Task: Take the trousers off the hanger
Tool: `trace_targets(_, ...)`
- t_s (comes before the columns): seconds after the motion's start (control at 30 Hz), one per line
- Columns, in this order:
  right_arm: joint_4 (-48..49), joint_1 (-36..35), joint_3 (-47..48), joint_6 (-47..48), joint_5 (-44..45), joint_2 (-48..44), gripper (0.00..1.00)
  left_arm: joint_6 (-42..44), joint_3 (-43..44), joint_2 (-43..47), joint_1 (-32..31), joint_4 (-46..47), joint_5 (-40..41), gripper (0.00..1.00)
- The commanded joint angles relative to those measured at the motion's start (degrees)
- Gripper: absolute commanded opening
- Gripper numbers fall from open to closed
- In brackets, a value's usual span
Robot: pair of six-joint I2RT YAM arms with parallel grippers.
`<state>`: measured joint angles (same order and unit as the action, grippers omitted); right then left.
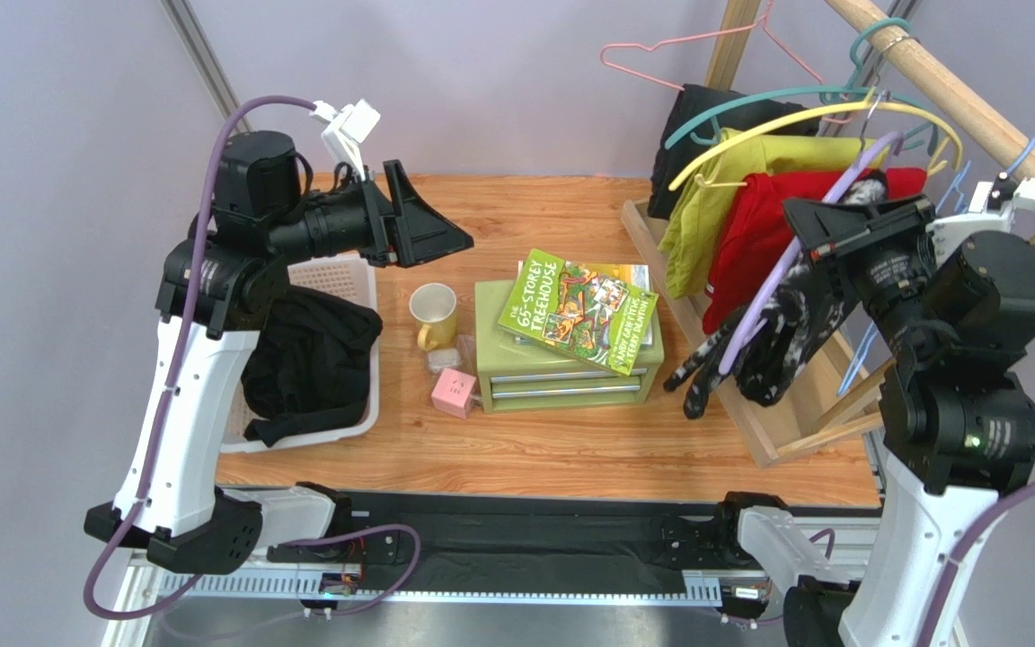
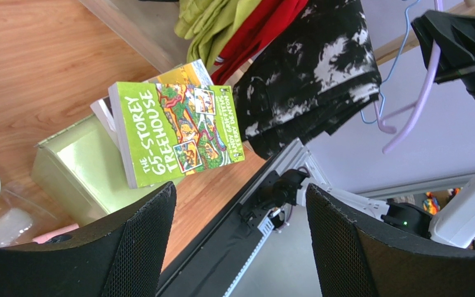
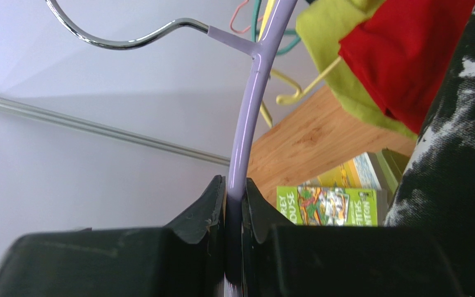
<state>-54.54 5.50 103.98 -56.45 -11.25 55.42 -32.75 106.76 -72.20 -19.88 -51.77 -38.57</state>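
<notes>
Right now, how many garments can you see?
5: a dark garment in the white basket; a black one, a yellow-green one and a red one on the rack; speckled trousers on the lilac hanger in the right gripper. More may be hidden.

right gripper (image 3: 234, 204) is clamped on the purple hanger (image 3: 250, 117), speckled black trousers (image 3: 454, 167) draped right beside it, book (image 3: 327, 206) underneath

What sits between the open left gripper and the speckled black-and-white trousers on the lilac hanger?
The green book on the green drawer box. The left gripper looks past the green book toward the speckled black-and-white trousers hanging on the lilac hanger clamped by the right gripper.
</notes>
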Motion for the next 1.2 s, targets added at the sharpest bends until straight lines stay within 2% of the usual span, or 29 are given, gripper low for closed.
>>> trace_targets(0.0, 0.33, -0.14, 3.33, 2.65, -5.1, -3.29, 0.0, -1.52, -1.55, 0.66, -1.91, 1.58, -2.04, 0.82)
trace_targets(0.2, -5.83, -0.22, 3.5, 2.3, -10.02, -6.9, 0.0, -2.32, -2.52, 0.4, -5.61, 2.11, -1.08, 0.81)
trace_targets(0.37, -13.91, -0.22, 8.6, 4.15, -14.32, -7.6, 0.0, -2.84, -3.22, 1.71, -6.66, 2.2, -0.28, 0.81)
trace_targets(0.73, -17.96, -0.22, 12.29, 2.04, -24.6, -12.7, 0.0, -4.86, -10.25, 9.8, -7.37, 2.29, 1.74, 0.81)
trace_targets(0.9, -16.65, -0.31, 13.79, 1.17, -30.58, -13.49, 0.0, -6.27, -10.43, 12.52, -7.37, 2.29, 1.3, 0.81)
trace_targets(1.03, -12.79, -0.31, 18.43, -1.64, -37.0, -12.18, 0.0, -7.32, -9.73, 13.23, -7.37, 2.46, -0.1, 0.8)
trace_targets(1.17, -4.36, -0.22, 17.57, -7.52, -41.74, -12.44, 0.0, -8.38, -10.34, 13.76, -7.37, 2.64, -1.42, 0.8)
